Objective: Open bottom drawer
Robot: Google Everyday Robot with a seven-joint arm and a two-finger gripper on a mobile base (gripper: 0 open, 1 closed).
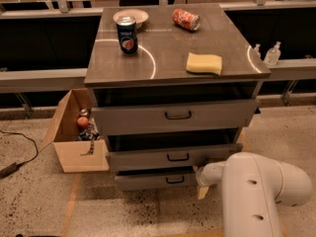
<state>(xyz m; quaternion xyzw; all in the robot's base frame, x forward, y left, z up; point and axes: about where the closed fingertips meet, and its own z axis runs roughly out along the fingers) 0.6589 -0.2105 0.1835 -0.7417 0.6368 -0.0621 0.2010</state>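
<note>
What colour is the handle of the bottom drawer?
Black, best seen in the camera view. The gripper is at the right end of the bottom drawer.

We see the grey bottom drawer (148, 181) with its black handle (175, 180), and our white gripper (199, 173) at its right end. The counter (173, 53) is grey-brown with pale arcs. On it are a dark blue can (128, 35), a red can (186, 19), a yellow sponge (204, 63) and a cream bowl (131, 17). The box (81, 154) is tan and the floor (39, 196) is speckled beige.
</note>
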